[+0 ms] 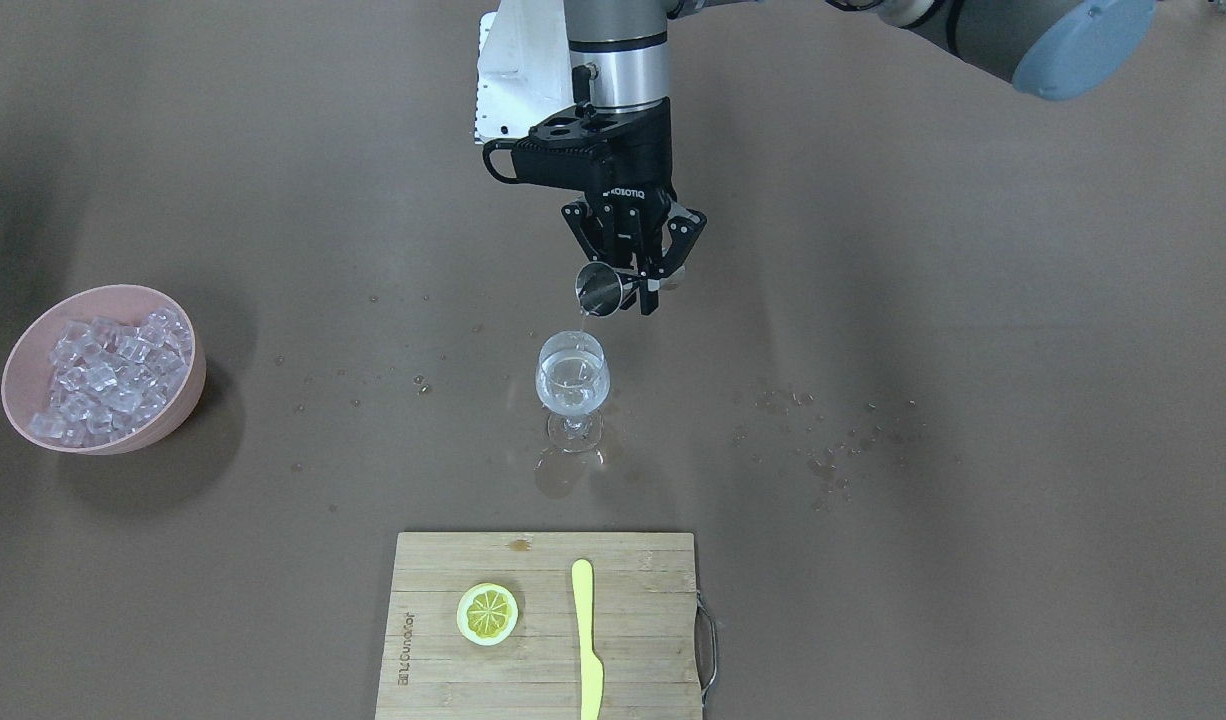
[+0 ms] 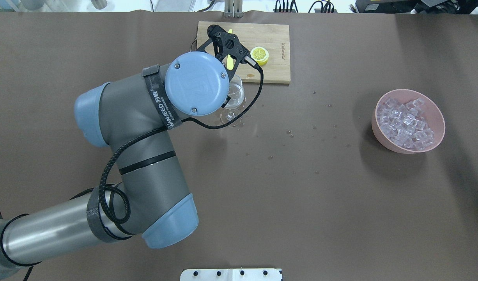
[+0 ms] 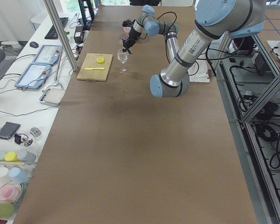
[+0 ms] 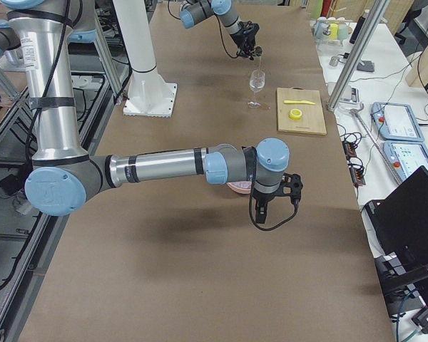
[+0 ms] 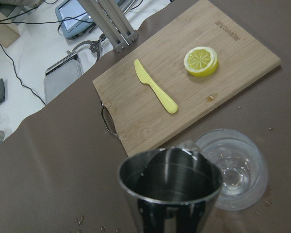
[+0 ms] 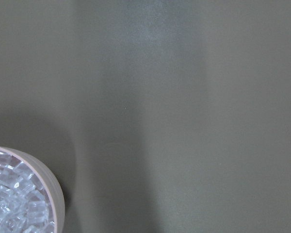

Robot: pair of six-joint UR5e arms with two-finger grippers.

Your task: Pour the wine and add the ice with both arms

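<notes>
My left gripper (image 1: 638, 290) is shut on a steel jigger (image 1: 603, 290), tipped over the stemmed glass (image 1: 573, 380) at the table's middle. A thin stream of clear wine (image 1: 584, 322) falls from the jigger's lip into the glass, which holds some liquid. In the left wrist view the jigger (image 5: 169, 187) fills the foreground with the glass (image 5: 237, 170) just past it. The ice (image 1: 108, 375) fills a pink bowl (image 1: 188, 400). My right gripper (image 4: 284, 196) hangs over that bowl in the exterior right view only; it is open. The right wrist view catches the ice (image 6: 14, 204) at its lower left.
A bamboo cutting board (image 1: 538, 690) lies beyond the glass, carrying a lemon slice (image 1: 487, 613) and a yellow knife (image 1: 587, 640). Water droplets (image 1: 823, 450) and a small puddle (image 1: 563, 472) spot the brown table. The white base block (image 2: 231, 274) stands at the robot's edge.
</notes>
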